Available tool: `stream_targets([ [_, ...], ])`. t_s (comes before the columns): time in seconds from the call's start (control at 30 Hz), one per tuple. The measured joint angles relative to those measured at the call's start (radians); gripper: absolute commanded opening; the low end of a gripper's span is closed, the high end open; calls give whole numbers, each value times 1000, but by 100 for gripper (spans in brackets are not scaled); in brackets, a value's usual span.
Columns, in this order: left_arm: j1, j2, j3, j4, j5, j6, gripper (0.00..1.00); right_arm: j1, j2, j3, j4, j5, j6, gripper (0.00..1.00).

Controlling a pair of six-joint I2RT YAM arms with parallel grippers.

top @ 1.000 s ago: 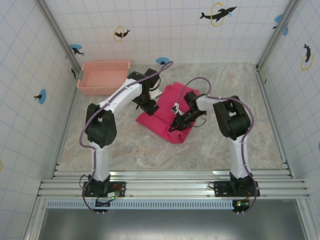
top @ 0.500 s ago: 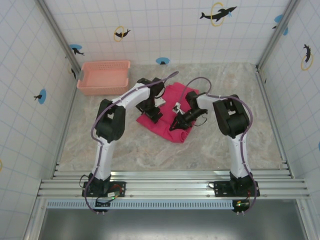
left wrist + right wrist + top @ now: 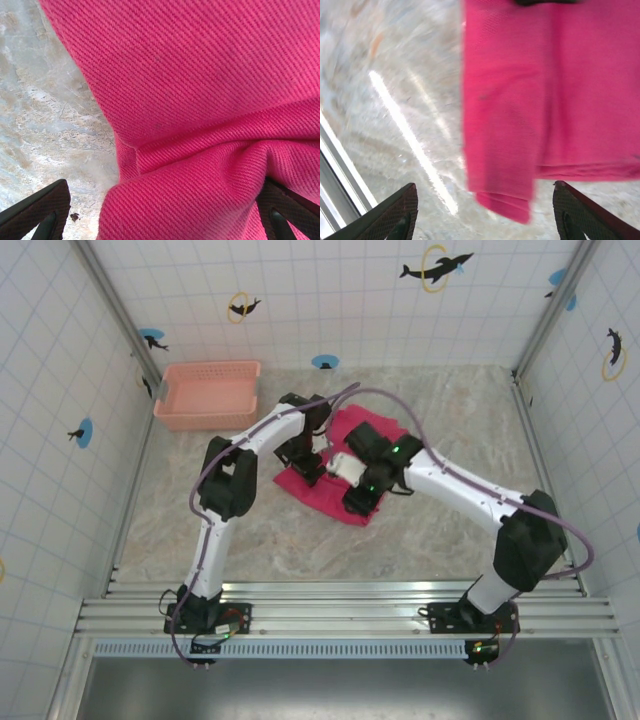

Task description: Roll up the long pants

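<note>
The long pants (image 3: 352, 426) lie as a folded bright magenta bundle in the middle of the table. My left gripper (image 3: 306, 466) is down on their left edge. In the left wrist view it (image 3: 162, 217) is open, and a raised fold of the pants (image 3: 200, 75) bulges between its wide-set fingers (image 3: 40, 210). My right gripper (image 3: 357, 500) hovers over the bundle's near corner. In the blurred right wrist view it (image 3: 485, 217) is open and holds nothing, with the pants' folded corner (image 3: 520, 100) below it on the table.
A pale pink lattice basket (image 3: 200, 421) stands at the back left by the tiled wall. Marble-patterned table (image 3: 250, 540) stretches in front of the pants, ending at a metal rail (image 3: 340, 590) along the near edge. Tiled walls close in both sides.
My right gripper has opened and let go of the pants' near edge, and its arm has swung out to the right. My left gripper has come down onto the pants' left edge.
</note>
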Motion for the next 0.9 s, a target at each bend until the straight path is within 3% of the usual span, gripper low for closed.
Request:
stream_targets([
  [0.2, 0, 1, 1, -1, 0, 1, 97, 174, 68, -129, 97, 211, -26, 74],
  [0.4, 0, 0, -6, 11, 0, 25, 97, 217, 161, -195, 251, 394, -70, 74],
  [0.57, 0, -1, -11, 20, -1, 46, 97, 232, 270, -137, 307, 557, -117, 72],
  [0.63, 0, -2, -13, 23, 0, 51, 97, 231, 326, -75, 298, 610, -126, 67],
  [0.7, 0, -4, -15, 26, -1, 53, 97, 222, 380, -6, 267, 631, -126, 55],
  [0.8, 2, -7, -18, 35, -5, 54, 97, 211, 424, 53, 206, 607, -113, 36],
  [0.9, 6, -16, -27, 43, -2, 56, 97, 196, 431, 72, 183, 570, -91, 28],
])
